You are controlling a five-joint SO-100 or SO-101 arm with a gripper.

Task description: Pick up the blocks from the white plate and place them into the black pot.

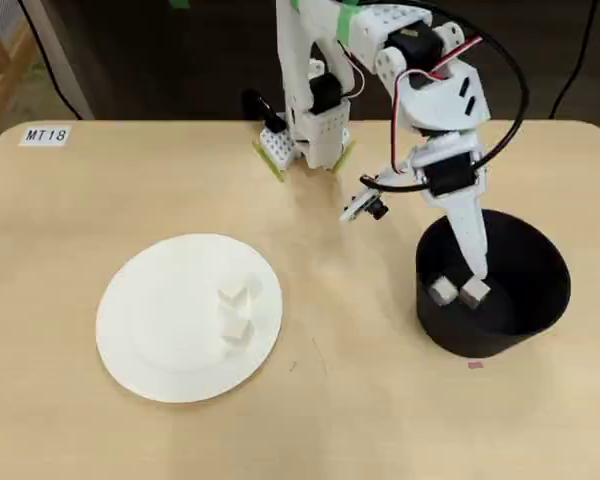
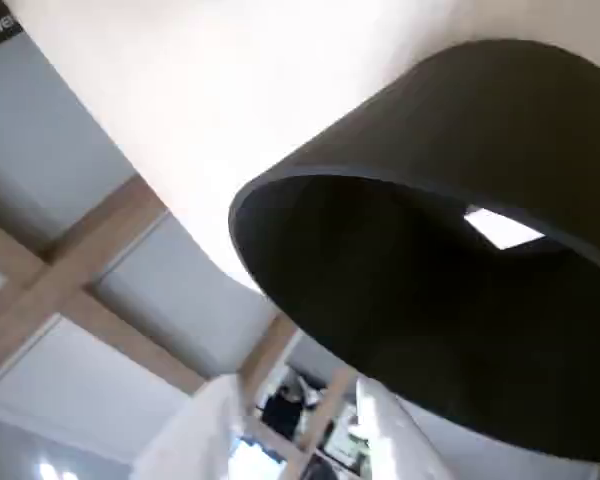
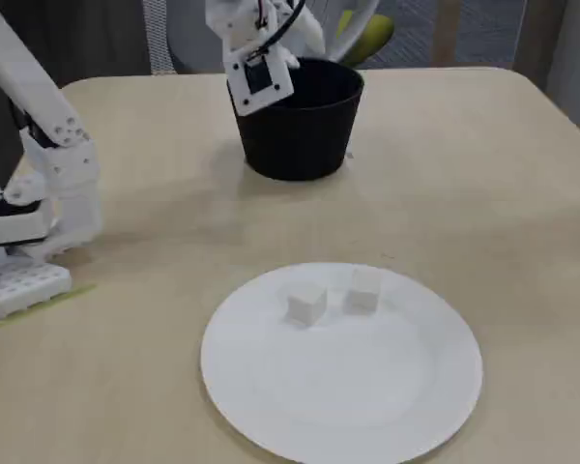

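In the overhead view the white plate (image 1: 170, 330) lies at the left with two pale blocks (image 1: 233, 293) (image 1: 238, 328) on its right part. The black pot (image 1: 525, 300) stands at the right. My gripper (image 1: 477, 275) reaches down over it. Two blocks lie inside, one (image 1: 442, 291) free, one (image 1: 475, 293) well below the fingertip. The jaws do not hold it. In the fixed view the plate (image 3: 367, 406) carries both blocks (image 3: 306, 304) (image 3: 363, 288), and my fingertips show above the pot's rim. The wrist view shows the pot (image 2: 460, 110) with a small white patch (image 2: 502, 228) inside its rim.
The arm's white base (image 1: 305, 140) stands at the table's far edge in the overhead view, and at the left (image 3: 24, 280) in the fixed view. A label "MT18" (image 1: 46, 135) sits at the far left corner. The bare wooden table (image 1: 350, 400) lies between plate and pot.
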